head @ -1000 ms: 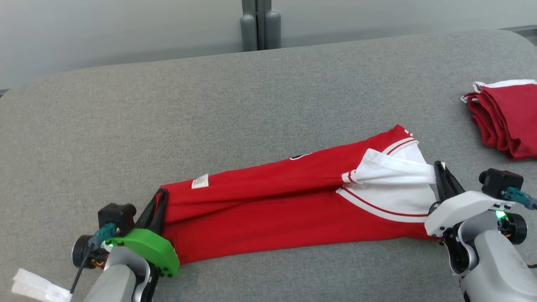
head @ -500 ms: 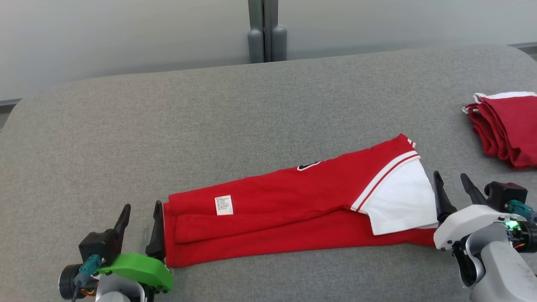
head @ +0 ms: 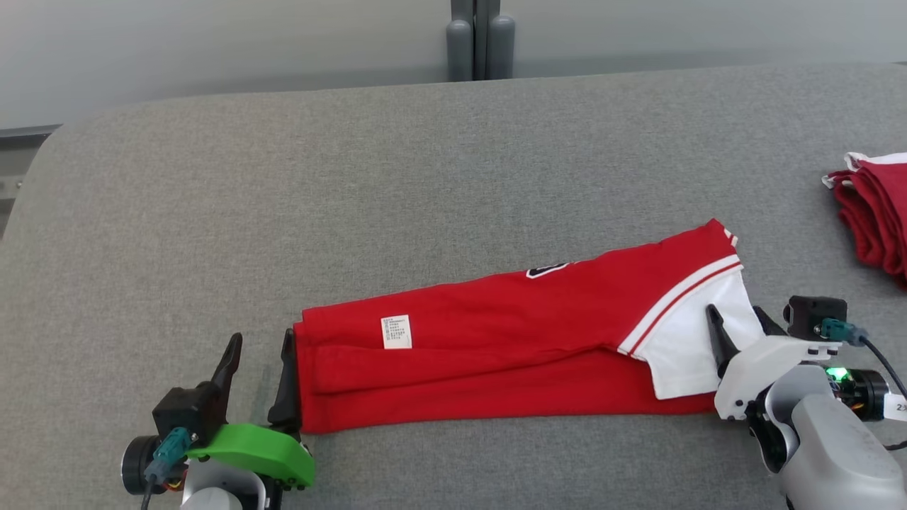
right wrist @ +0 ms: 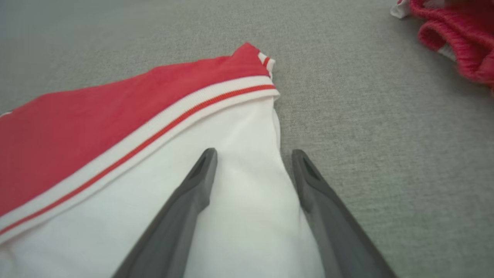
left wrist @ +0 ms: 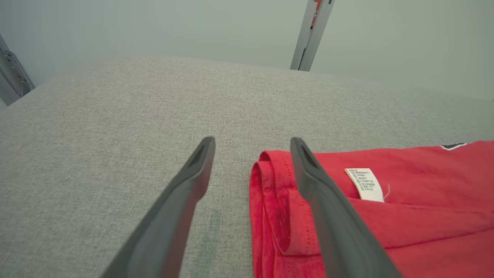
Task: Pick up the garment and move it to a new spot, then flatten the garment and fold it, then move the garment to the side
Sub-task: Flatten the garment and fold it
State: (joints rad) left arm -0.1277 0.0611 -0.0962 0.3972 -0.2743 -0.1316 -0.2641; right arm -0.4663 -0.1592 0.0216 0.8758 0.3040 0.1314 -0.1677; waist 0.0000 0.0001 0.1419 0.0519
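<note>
The garment (head: 510,333), red with a white sleeve panel and a small white label, lies folded into a long strip across the grey padded table (head: 354,177). My left gripper (head: 261,338) stands open at the strip's left end. In the left wrist view its open fingers (left wrist: 252,141) straddle the red hem (left wrist: 405,216), one finger over the cloth and one over bare table. My right gripper (head: 735,312) stands open at the strip's right end. In the right wrist view its fingers (right wrist: 254,152) hover over the white panel of the garment (right wrist: 115,112), gripping nothing.
A second red-and-white folded cloth (head: 875,212) lies at the table's right edge, and also at the top right of the right wrist view (right wrist: 455,42). A grey post (head: 480,35) stands behind the table's far edge. Bare table stretches behind and left of the garment.
Both grippers opened and let go of the garment's ends. The lifted layer dropped flat onto the strip. The camera also shifted, sliding the scene rightward.
</note>
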